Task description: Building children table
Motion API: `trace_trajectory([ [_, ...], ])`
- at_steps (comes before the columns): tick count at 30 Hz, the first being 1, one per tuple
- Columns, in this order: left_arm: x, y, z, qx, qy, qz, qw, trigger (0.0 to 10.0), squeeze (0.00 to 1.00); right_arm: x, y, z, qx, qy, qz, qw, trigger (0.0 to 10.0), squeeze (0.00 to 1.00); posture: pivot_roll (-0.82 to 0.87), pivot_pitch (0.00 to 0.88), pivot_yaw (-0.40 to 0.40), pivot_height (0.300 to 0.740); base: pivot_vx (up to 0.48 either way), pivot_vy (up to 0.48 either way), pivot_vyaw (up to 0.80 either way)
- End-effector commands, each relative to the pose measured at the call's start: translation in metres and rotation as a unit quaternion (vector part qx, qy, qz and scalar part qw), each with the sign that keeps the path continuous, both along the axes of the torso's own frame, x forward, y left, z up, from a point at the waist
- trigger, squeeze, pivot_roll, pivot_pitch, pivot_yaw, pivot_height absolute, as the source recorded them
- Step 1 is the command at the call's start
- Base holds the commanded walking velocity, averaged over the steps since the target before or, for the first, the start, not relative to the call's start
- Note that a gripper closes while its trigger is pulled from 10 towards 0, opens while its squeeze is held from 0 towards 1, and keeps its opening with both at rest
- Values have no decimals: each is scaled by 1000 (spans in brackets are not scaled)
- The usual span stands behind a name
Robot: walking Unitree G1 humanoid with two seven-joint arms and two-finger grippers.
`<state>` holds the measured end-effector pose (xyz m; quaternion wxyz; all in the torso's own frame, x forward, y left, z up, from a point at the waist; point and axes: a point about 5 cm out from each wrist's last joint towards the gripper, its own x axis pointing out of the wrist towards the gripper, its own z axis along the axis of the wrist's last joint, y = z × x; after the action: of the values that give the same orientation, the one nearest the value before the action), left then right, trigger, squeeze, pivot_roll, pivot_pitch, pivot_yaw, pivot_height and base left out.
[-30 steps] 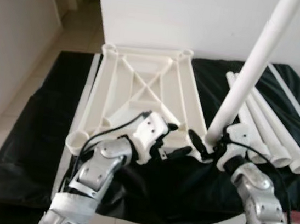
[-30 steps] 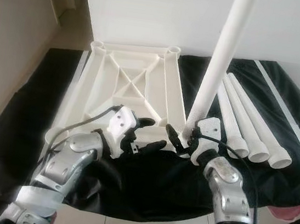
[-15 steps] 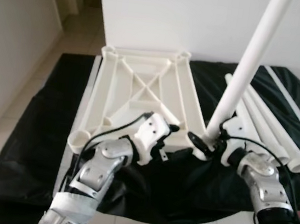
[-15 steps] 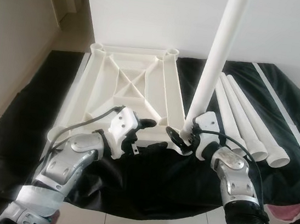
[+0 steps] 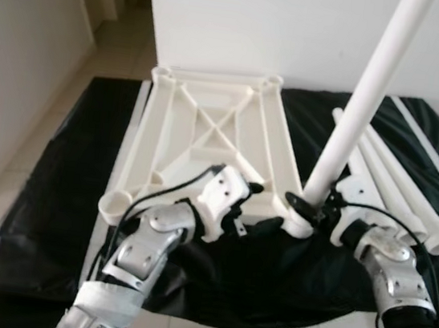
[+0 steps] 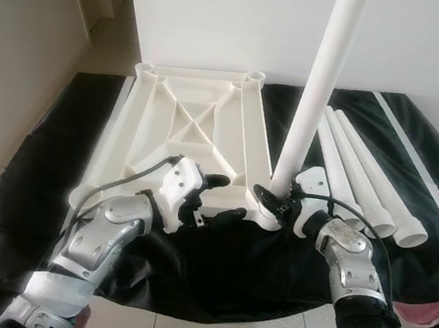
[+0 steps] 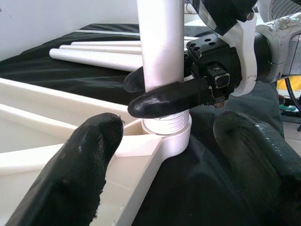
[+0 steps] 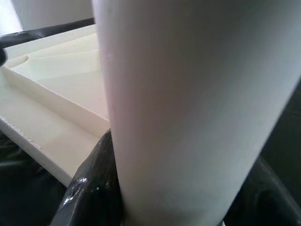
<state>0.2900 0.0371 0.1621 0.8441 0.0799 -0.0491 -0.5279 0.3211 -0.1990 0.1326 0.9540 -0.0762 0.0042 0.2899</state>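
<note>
The white table top [image 5: 208,130] lies upside down on a black cloth [image 5: 62,192]. A white leg [image 5: 366,94] stands nearly upright with its threaded foot in the near right corner socket [image 7: 167,136]. My right gripper [image 5: 307,204] is shut on the leg just above that socket, one black finger [image 7: 164,99] wrapped across the front. My left gripper [image 7: 164,160] is open at the near edge of the table top, its fingers [image 7: 80,160] spread either side of the socket without touching the leg.
Three loose white legs [image 5: 395,179] lie side by side on the cloth to the right. Open sockets sit at the near left [image 5: 115,203] and both far corners. A white wall [image 5: 302,29] stands close behind, with tiled floor [image 5: 10,153] on the left.
My right forearm has swung out to the right of the leg, keeping its grip. The leg's lean has shifted slightly while its foot stays at the socket. The left gripper has barely moved.
</note>
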Motion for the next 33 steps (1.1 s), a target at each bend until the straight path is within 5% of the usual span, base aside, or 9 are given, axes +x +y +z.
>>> trace_trajectory([
  [1,-1,-1,-2,4,5,-2,1000,10000,0,-4,3,-14,-7,27,-43,999,10000,0,-101,0,38,740,0,0,0],
  [15,-4,-1,-4,4,10,-5,1000,10000,0,-10,23,-15,45,25,-217,975,10000,0,-99,0,38,740,0,0,0],
  [22,-5,-1,-4,5,10,-7,1000,10000,0,-21,38,-23,83,27,-378,922,10000,0,-95,0,35,740,0,0,0],
  [26,-5,-3,-4,4,12,-9,1000,10000,0,-20,51,-17,110,25,-381,918,10000,0,-99,0,39,740,0,0,0],
  [33,-6,-5,-4,5,12,-14,1000,10000,0,-18,49,-11,107,13,-381,918,10000,0,-98,0,37,740,0,0,0],
])
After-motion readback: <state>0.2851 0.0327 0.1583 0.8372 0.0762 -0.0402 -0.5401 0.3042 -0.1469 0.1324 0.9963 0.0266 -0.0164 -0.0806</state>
